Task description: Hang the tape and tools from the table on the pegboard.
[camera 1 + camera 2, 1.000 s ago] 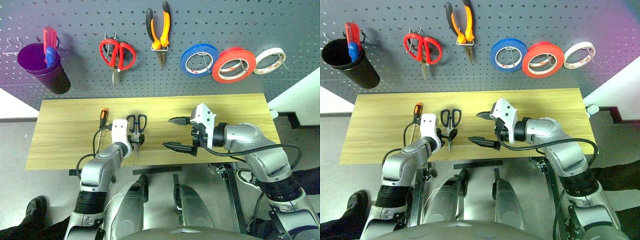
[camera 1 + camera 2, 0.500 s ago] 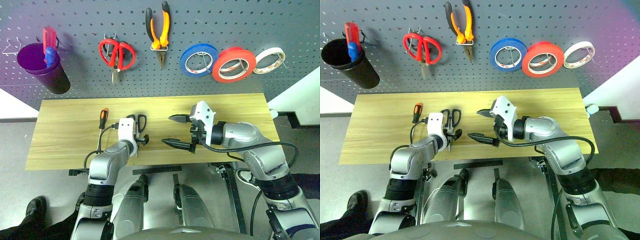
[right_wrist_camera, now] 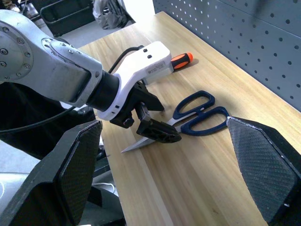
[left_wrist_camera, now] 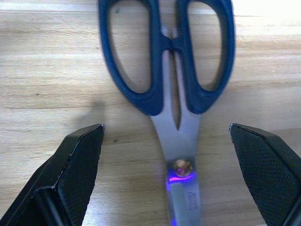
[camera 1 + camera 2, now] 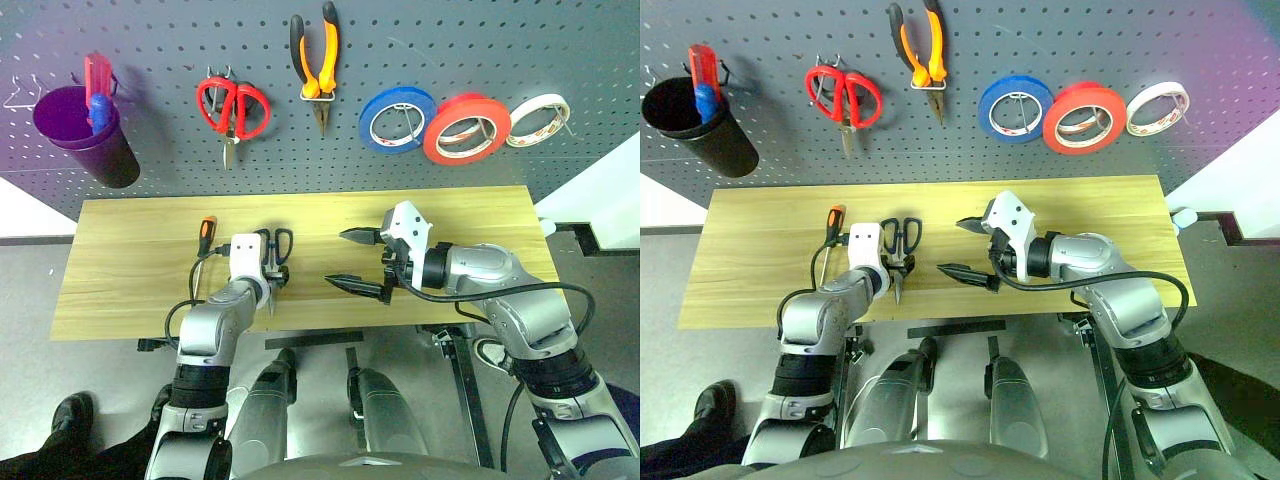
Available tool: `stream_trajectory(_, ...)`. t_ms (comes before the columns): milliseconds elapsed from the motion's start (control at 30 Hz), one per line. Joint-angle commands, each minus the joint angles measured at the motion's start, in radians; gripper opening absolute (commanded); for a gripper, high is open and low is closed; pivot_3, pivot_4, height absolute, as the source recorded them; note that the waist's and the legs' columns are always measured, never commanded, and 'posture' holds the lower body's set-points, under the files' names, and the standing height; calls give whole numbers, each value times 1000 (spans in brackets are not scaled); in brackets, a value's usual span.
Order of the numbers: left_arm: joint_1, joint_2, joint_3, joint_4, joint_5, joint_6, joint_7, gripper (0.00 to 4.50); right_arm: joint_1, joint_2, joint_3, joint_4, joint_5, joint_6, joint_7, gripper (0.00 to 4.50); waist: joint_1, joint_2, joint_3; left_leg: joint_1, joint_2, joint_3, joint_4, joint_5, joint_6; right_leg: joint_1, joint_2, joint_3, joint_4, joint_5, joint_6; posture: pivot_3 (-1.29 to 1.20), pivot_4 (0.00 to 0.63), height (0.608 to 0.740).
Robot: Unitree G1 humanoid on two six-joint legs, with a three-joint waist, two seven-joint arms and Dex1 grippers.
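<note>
The dark-blue-handled scissors [image 4: 169, 70] lie flat on the table [image 5: 130, 260], left of its middle. My left gripper [image 4: 166, 127] is open over them, one finger on each side of the blades near the pivot, gripping nothing. The orange-and-black screwdriver [image 5: 205, 236] lies just to the left of that gripper. My right gripper [image 5: 336, 259] hovers open and empty over the table's middle, pointing left. The red tape [image 5: 467, 128] and the orange-and-black pliers [image 5: 318, 70] hang on the pegboard [image 5: 150, 50].
Also on the pegboard are red-handled scissors [image 5: 235, 108], a blue roll [image 5: 397, 118], a small whitish roll [image 5: 538, 120], a purple cup [image 5: 85, 135] holding small items, and a bare wire hook [image 5: 22, 95]. A person's shoe [image 5: 70, 410] shows on the floor at the lower left.
My left gripper has tipped a little further down over the scissors and its elbow has swung inward. The right arm and the things on the table have kept still.
</note>
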Motion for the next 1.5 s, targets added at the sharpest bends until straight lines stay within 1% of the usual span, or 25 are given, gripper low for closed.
stream_trajectory(33, 9, -10, 7, 52, 6, 0, -10, 4500, -14, 9, -23, -23, 8, -14, -2, 4456, 0, 0, 0, 0, 0, 0, 0, 0, 0, 0, 0, 0, 0, 0, 0, -49, 412, 740)
stream_trajectory(467, -44, -28, 1, 175, 21, -50, -40, 4500, -36, 27, -29, -14, 7, -6, -26, 4456, 2, 1, 1, 2, 0, 0, 1, 0, 0, 3, 0, 0, 0, 0, 0, -55, 420, 740)
stream_trajectory(567, -36, -31, -2, 167, 28, -46, -35, 3905, -42, 27, -30, -10, 5, -8, -26, 4500, 2, 1, 1, 2, 0, 0, 1, 0, 0, 3, 0, 0, 0, 0, 0, -56, 423, 740)
stream_trajectory(733, -15, -25, 3, 135, 14, -35, -60, 2406, -48, 28, -34, -4, 4, -10, -30, 4500, 2, 1, 1, 2, 0, 0, 1, 0, 0, 3, 0, 0, -1, 0, 0, -55, 426, 740)
stream_trajectory(767, -15, -23, 2, 133, 17, -33, -60, 2016, -50, 32, -34, -1, -1, -16, -35, 4500, 2, 1, 1, 2, 0, 0, 1, 0, 0, 3, 0, 0, -1, 0, 0, -55, 426, 740)
stream_trajectory(833, -15, -20, -2, 130, 25, -31, -58, 1374, -52, 34, -31, 1, -8, -21, -40, 4500, 2, 1, 1, 2, 0, 0, 0, 0, 0, 3, 0, 0, -1, 0, 0, -56, 425, 740)
stream_trajectory(867, -14, -21, -2, 129, 28, -30, -55, 1106, -54, 36, -33, 2, -7, -21, -42, 4500, 3, 1, 1, 2, 0, 0, 0, 0, 0, 3, 0, 0, -1, 0, 0, -54, 425, 740)
stream_trajectory(900, -13, -20, -6, 129, 30, -25, -57, 968, -56, 39, -36, 6, -6, -20, -44, 4500, 3, 1, 2, 2, 0, 0, 1, 0, 0, 3, 0, 0, -1, 0, 0, -55, 426, 740)
stream_trajectory(1033, 2, -25, -10, 127, 35, -4, -51, 957, -64, 43, -41, 17, -9, -25, -53, 4500, 2, 1, 2, 2, 0, 0, 0, 0, 0, 3, -1, 0, -2, 0, 0, -55, 423, 740)
stream_trajectory(1167, 8, -28, -1, 117, 49, -22, -31, 957, -65, 43, -40, 23, -14, -33, -56, 4500, 2, 1, 2, 2, 0, 0, 0, 0, 0, 3, -1, 0, -2, 0, 0, -52, 421, 740)
stream_trajectory(1267, 20, -37, 17, 89, 5, 19, -63, 957, -66, 49, -47, 27, 0, -23, -53, 4500, 1, 1, 2, 2, 0, 0, 0, 0, 0, 3, -1, 0, -3, 0, 0, -48, 418, 740)
stream_trajectory(1367, 19, -25, 10, 91, 54, -1, -17, 956, -64, 31, -52, 6, 43, 1, -1, 4500, 2, 1, 2, 2, 0, 0, 0, 0, 0, 3, -1, 0, -3, 0, 0, -48, 415, 740)
stream_trajectory(1433, 17, -22, 9, 93, 61, -7, -12, 956, -58, 20, -57, -4, 69, 14, 28, 4500, 2, 1, 2, 2, 0, 0, 0, 0, 0, 3, -1, 0, -3, 0, 0, -44, 412, 740)
stream_trajectory(1500, 15, -23, 20, 87, 50, -20, -17, 956, -47, -2, -52, -4, 58, -4, 55, 4500, 2, 1, 2, 2, 0, 0, 0, 0, 0, 4, -1, 0, -3, 0, 0, -45, 408, 740)
